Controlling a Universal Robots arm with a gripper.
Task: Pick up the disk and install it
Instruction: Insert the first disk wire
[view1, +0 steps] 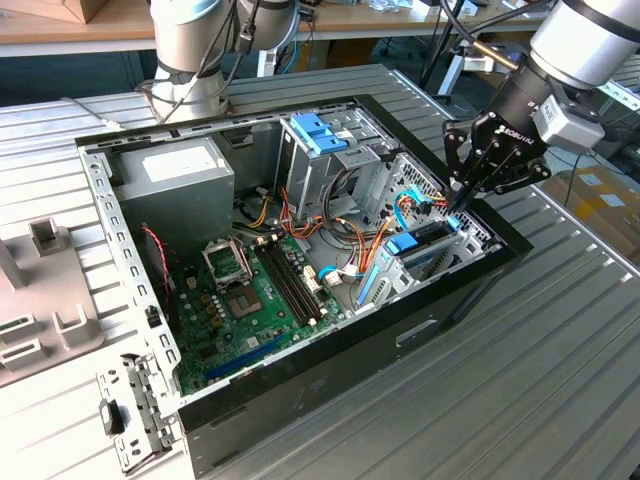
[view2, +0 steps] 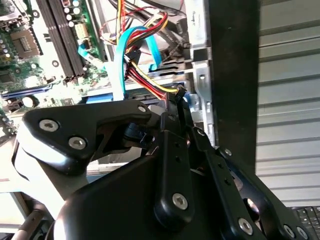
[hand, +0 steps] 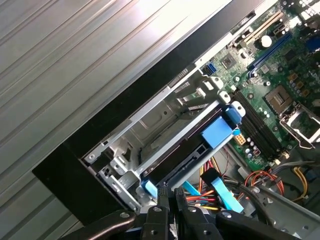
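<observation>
Fingertips of the black linkage gripper (view1: 458, 205) were drawn together on something small, probably a cable plug, down among red and yellow power wires (view2: 150, 82) at the open computer case's (view1: 300, 400) corner (exterior view's right). Just beside them lay the dark flat disk (hand: 180, 157), seated in the silver metal drive cage (hand: 150, 120) under its light-blue tab (hand: 218, 132).

One computer case (view1: 455, 300), one motherboard (view1: 250, 305), one power supply (view1: 180, 180), perhaps two drive cages (view1: 320, 150).
</observation>
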